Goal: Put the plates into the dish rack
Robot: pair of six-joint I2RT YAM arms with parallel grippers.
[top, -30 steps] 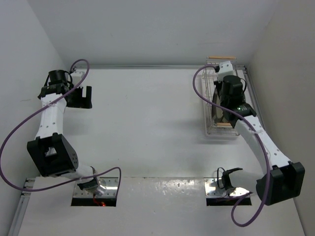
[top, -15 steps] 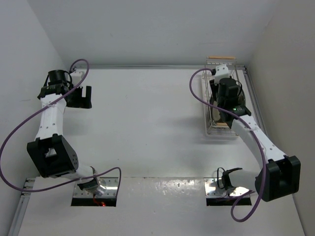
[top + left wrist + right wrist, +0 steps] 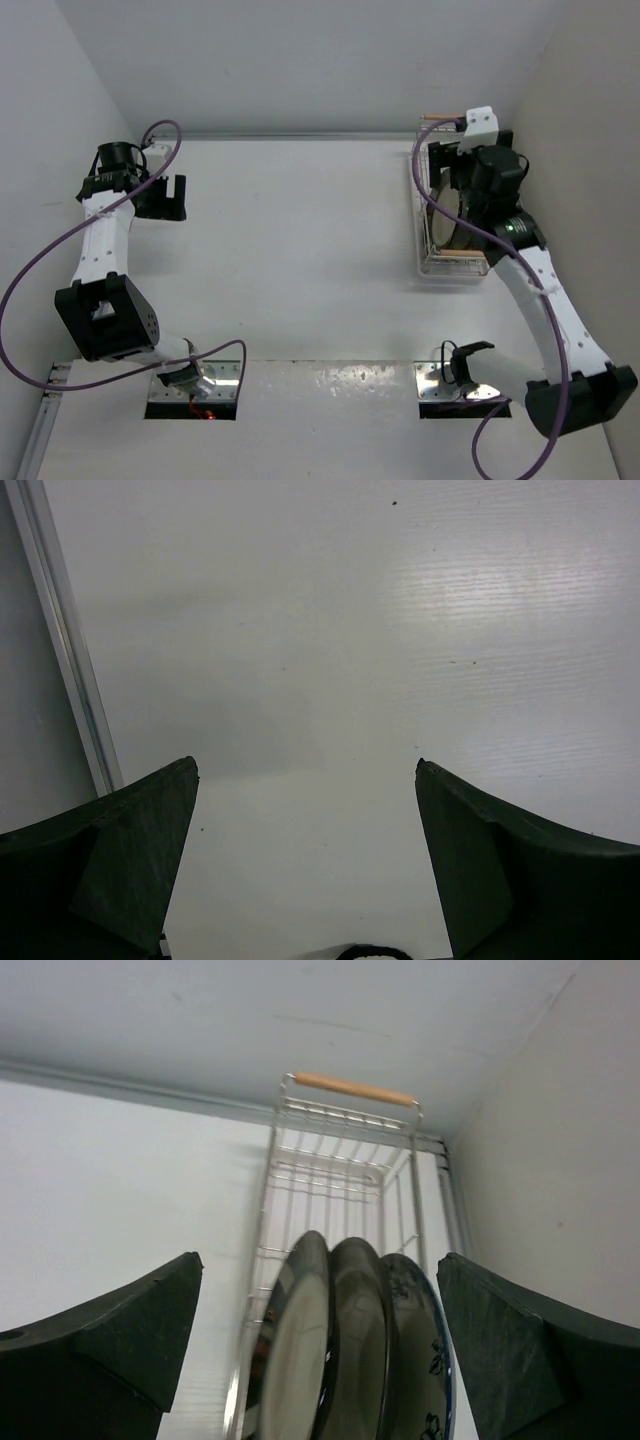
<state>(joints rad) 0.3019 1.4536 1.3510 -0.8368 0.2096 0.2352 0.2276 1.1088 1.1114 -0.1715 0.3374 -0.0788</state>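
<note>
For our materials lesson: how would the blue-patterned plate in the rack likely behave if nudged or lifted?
Glossy like glazed ceramic, the plate probably is stiff, breakable and slippery. Standing on edge in the rack, it might lean or roll.

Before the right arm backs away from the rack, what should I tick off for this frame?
1. Three plates standing on edge inside the dish rack: ok.
2. Right gripper open, clear of the plates: ok.
3. Left gripper open and empty: ok.
4. Plate bottoms seated between the rack wires: cannot tell, out of view.
5. No plate lying on the table: ok.
</note>
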